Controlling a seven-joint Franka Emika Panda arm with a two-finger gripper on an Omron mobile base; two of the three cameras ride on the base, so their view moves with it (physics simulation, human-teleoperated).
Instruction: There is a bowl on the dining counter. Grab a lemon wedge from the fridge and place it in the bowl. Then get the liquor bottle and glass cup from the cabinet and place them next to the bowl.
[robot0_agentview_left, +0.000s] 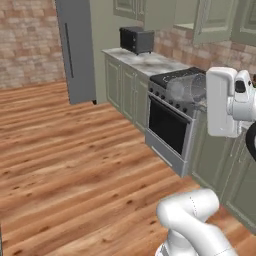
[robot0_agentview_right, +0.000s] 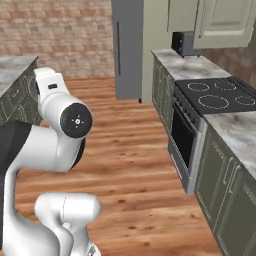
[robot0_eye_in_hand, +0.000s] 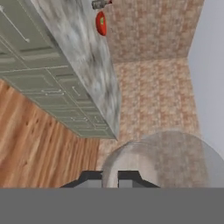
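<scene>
**Spotter:** What do you have in the gripper?

**Operator:** I see the gripper (robot0_eye_in_hand: 110, 177) clenched on the glass cup (robot0_eye_in_hand: 175, 159). In the hand view the cup lies just past the dark fingertips (robot0_eye_in_hand: 92, 177), clear and colourless, with brick wall showing through it. In the left base view I see the same glass cup (robot0_agentview_left: 187, 87) held out sideways from the white hand, over the near edge of the stove (robot0_agentview_left: 172, 112).

**Spotter:** Where is the bowl relative to the cup?

**Operator:** Well apart from it. In the hand view I see the red bowl (robot0_eye_in_hand: 101, 22) on the marble top of the dining counter (robot0_eye_in_hand: 83, 57), far beyond the cup. The liquor bottle (robot0_eye_in_hand: 101, 4) is just beside the bowl, cut off by the picture edge; I make out its grey body and a bit of red cap.

**Spotter:** And the lemon wedge?

**Operator:** I can't tell; the bowl is too small in my view to see inside.

**Spotter:** The fridge?

**Operator:** The grey fridge (robot0_agentview_left: 77, 50) stands well beyond the stove, past the marble worktop (robot0_agentview_left: 142, 61) that carries a black toaster oven (robot0_agentview_left: 136, 40). Sage-green wall cabinets (robot0_agentview_left: 212, 20) hang above the stove.
</scene>
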